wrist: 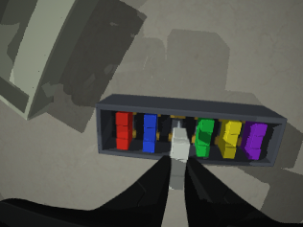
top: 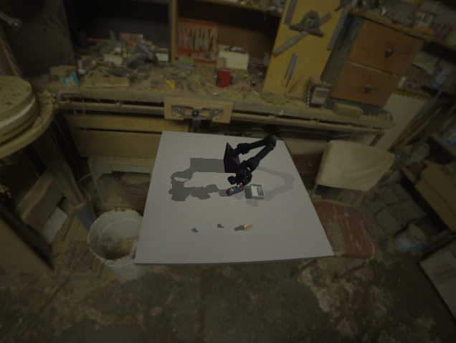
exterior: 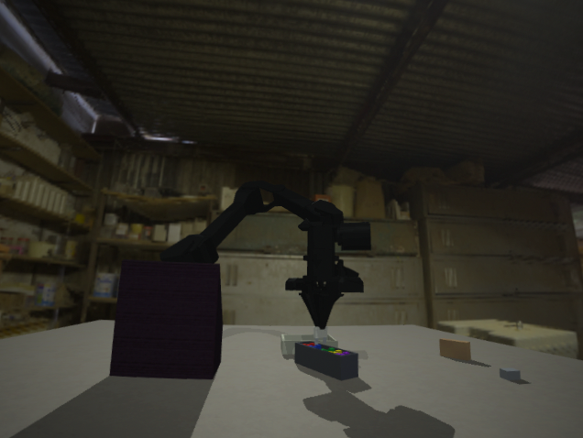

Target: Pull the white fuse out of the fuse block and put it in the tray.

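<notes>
The arm rose from its base, bent at a high elbow, and dropped through a vertical wrist section so that the gripper pointed straight down at the tabletop. The jaws stood nearly together, clamped on the white fuse between their tips. In the wrist view the two dark fingers converged from the bottom edge, pinching the fuse's lower end from either side.
</notes>
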`<state>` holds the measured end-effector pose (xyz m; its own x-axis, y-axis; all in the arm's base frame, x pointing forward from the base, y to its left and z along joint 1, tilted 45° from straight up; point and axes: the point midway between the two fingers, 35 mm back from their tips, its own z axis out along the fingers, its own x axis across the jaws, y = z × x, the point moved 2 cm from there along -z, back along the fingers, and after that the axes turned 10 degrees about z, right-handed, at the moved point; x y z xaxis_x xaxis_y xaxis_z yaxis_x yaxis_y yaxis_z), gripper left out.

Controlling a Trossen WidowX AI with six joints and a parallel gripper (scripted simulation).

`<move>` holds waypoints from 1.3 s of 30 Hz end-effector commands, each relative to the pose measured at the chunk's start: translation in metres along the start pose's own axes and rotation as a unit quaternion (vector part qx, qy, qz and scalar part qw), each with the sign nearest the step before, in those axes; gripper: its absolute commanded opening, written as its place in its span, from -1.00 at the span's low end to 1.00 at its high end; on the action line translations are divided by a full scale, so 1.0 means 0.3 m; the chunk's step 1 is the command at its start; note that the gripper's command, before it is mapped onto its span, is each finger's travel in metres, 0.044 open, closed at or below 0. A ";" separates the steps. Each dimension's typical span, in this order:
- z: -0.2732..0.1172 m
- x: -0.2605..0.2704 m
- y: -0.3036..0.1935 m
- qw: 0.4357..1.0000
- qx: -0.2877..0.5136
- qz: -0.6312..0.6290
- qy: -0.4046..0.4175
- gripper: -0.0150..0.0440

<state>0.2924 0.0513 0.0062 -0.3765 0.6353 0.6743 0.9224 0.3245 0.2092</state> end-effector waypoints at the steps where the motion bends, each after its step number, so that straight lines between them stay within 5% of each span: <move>1: -0.023 -0.002 0.002 1.000 -0.001 -0.002 -0.002 -0.49; 13: -0.067 0.011 0.010 1.000 0.000 -0.002 -0.003 -0.49; 39: -0.069 0.542 0.171 1.000 -0.002 -0.002 0.002 -0.49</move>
<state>0.2826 0.1532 0.1365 -0.3917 0.6293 0.6712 0.9164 0.3317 0.2239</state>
